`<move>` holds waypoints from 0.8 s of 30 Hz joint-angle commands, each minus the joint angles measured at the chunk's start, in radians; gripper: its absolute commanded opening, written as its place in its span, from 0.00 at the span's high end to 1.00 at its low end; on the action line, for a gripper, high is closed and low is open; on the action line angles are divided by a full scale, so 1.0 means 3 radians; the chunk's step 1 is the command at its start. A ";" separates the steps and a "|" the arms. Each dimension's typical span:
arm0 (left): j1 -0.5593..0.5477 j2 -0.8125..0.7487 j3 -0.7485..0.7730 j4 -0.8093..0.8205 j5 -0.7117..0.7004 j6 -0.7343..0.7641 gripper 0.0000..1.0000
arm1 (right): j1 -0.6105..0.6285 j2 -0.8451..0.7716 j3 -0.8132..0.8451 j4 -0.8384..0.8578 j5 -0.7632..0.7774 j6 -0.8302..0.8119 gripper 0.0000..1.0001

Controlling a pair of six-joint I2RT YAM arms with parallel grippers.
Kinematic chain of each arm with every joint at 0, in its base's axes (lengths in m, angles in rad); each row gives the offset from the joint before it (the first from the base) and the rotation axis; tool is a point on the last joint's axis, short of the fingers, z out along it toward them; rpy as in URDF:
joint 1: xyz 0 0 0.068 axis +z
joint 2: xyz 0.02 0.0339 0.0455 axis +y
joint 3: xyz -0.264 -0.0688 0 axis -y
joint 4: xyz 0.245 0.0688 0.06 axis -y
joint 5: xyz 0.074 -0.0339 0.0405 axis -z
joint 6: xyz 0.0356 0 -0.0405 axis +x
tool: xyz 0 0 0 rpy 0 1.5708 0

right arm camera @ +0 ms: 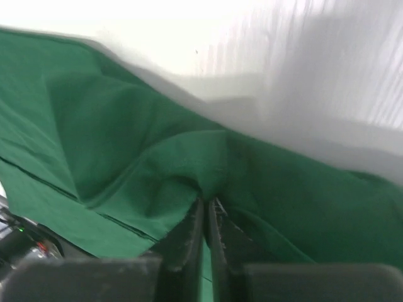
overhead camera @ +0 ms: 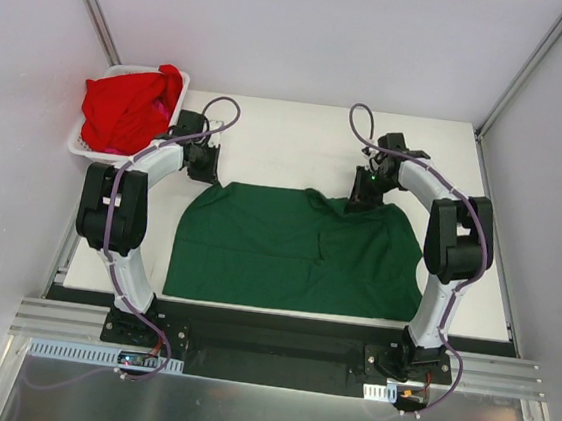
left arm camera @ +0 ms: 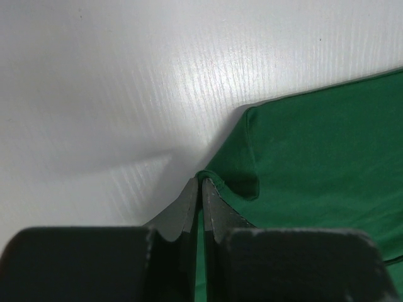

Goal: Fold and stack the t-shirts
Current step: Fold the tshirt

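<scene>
A dark green t-shirt (overhead camera: 297,252) lies spread on the white table, folded over on itself, its near edge by the arm bases. My left gripper (overhead camera: 207,175) pinches the shirt's far left corner; in the left wrist view the jaws (left arm camera: 201,182) are shut on a green hem (left arm camera: 217,179). My right gripper (overhead camera: 359,201) is shut on the shirt's far edge right of centre, where cloth (right arm camera: 208,170) bunches up at the fingertips (right arm camera: 208,202). A bright red t-shirt (overhead camera: 129,106) sits crumpled in the basket at the far left.
The white slotted basket (overhead camera: 79,143) stands at the table's far left corner, close to my left arm's elbow. The white table (overhead camera: 288,141) shows bare beyond the green shirt. Frame posts rise at both far corners.
</scene>
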 commanded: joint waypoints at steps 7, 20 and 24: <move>-0.0032 -0.0143 0.0005 0.0011 0.0000 -0.0005 1.00 | 0.0144 -0.0256 0.0034 -0.0162 0.0796 0.0070 0.52; -0.0037 -0.0103 0.0020 0.0006 -0.0036 0.0036 1.00 | 0.0144 -0.0123 0.0264 0.0043 0.0459 0.0065 0.50; -0.0037 -0.0092 0.0025 0.0006 -0.0031 0.0031 1.00 | 0.0149 -0.0113 0.0244 0.0094 0.0341 0.0035 0.51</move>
